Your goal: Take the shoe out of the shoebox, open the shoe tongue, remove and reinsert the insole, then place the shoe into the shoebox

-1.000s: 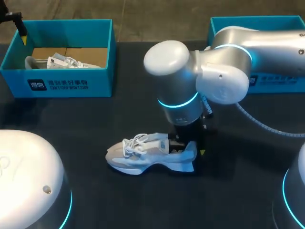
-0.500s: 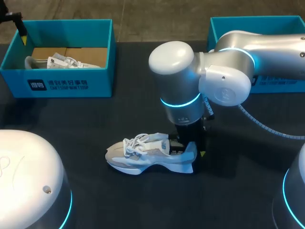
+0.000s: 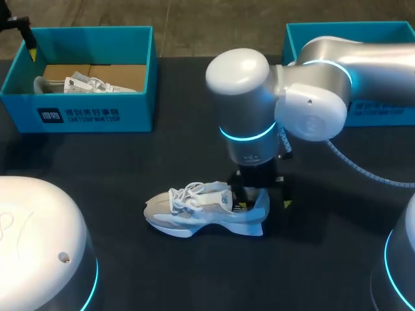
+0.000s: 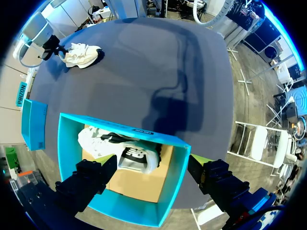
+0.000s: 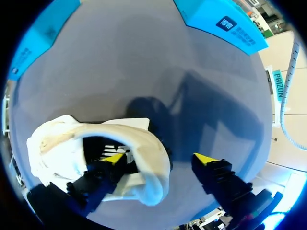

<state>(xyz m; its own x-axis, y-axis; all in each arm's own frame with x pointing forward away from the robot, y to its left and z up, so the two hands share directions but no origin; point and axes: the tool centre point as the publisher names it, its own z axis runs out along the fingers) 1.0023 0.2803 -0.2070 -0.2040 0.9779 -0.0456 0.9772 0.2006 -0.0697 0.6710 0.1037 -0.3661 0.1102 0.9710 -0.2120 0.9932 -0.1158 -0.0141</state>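
Observation:
A white and grey shoe [image 3: 194, 210] lies on its sole on the dark table, toe to the left. My right gripper [image 3: 264, 202] stands over its heel, open. In the right wrist view one finger [image 5: 103, 170] is down inside the shoe [image 5: 62, 143] and the other is outside the heel, with the heel wall loose between them. My left gripper [image 3: 31, 52] hangs open above the far-left blue shoebox [image 3: 84, 115]. The left wrist view looks down past that open gripper [image 4: 151, 160] into the shoebox [image 4: 122, 130], where a second white shoe [image 4: 103, 143] lies.
A second blue shoebox [image 3: 305, 31] stands at the back right, mostly behind my right arm. Two white domed arm bases fill the near corners [image 3: 39, 240]. Bare dark table lies between the boxes and in front of the shoe.
My right gripper's fingers have spread apart and let go of the shoe's heel. The arm has shifted a little to the right. The shoe rests where it was.

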